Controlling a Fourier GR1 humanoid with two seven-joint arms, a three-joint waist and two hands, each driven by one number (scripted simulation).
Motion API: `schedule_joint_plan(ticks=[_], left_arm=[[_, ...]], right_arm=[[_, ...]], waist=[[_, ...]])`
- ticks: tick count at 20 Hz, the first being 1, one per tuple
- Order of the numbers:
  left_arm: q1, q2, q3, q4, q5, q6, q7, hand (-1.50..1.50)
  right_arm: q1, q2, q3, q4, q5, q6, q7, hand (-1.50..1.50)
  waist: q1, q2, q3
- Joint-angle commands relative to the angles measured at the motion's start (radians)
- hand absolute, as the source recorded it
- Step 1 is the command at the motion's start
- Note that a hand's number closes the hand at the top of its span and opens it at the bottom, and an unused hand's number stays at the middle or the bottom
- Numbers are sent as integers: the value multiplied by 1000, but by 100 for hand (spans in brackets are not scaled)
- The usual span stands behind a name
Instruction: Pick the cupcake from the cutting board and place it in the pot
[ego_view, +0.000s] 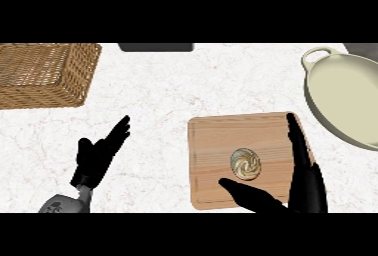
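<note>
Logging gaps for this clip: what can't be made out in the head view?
- Pot: cut off by the right edge; its far side is unseen.
- Dark object at the top: cut off by the top edge, unidentifiable.
- Cutting board: right edge hidden by the right hand.
- Cupcake: seen from above only, height unclear.

One cupcake (245, 163) sits on one wooden cutting board (214, 145). There is one cream pot (347, 95), one wicker basket (44, 74), and one dark flat object (156, 47) at the tabletop's (162, 90) far edge. Two hands show: left hand (100, 155), right hand (299, 180).
</note>
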Motion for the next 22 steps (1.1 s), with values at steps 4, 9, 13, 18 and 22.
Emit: schedule_joint_plan(ticks=[4, 9, 13, 18, 22], left_arm=[[18, -9, 5, 32, -12, -24, -37, 0], [-27, 0, 64, 60, -2, -66, -14, 0], [-34, -32, 81, 47, -32, -89, -13, 0], [12, -59, 80, 4, -81, -81, 8, 0], [-76, -46, 153, 87, -63, -123, 8, 0]], right_arm=[[-68, 4, -38, 122, -155, 211, 145, -150], [-84, 13, -61, 290, -197, 219, 53, -150], [-27, -45, -123, 295, -214, 230, -46, -150], [73, -52, -126, 269, -186, 149, -171, -150], [146, -61, -134, 224, -276, 162, -243, -150]], waist=[[13, 4, 3], [6, 2, 3], [4, 1, 3], [3, 0, 3], [0, 0, 3]])
